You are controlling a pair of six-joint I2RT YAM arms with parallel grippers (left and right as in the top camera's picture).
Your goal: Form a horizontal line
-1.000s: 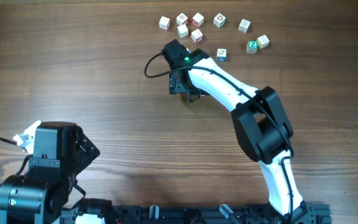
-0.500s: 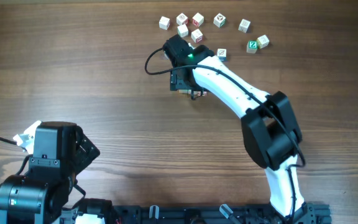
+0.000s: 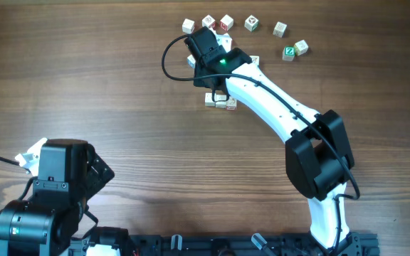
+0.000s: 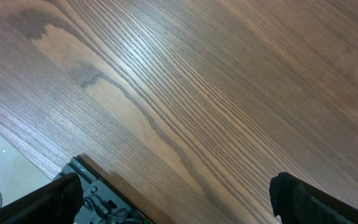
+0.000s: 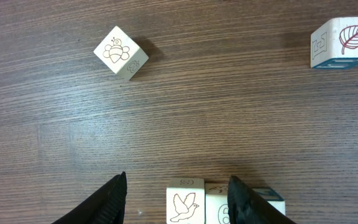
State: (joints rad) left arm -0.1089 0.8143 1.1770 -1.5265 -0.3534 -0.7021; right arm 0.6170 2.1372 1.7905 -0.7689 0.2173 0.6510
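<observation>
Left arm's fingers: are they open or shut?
Open. The left fingers sit far apart at the picture's lower corners, bare table and part of the robot's dark base between them.

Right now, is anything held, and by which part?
Nothing. Both the left gripper and right gripper are open; the bird cube sits on the table below the right fingers, untouched.

Right wrist view: horizontal line [image 5: 185,202] cut off by bottom edge, third cube [image 5: 273,204] mostly behind a right hand [image 5: 177,178] finger. Overhead: right arm [image 3: 276,107] hides that hand's fingers and the line's upper side. Loose cubes' [image 3: 281,28] markings mostly too small to read. Left hand [image 4: 176,180] fingers clipped at bottom corners.
</observation>
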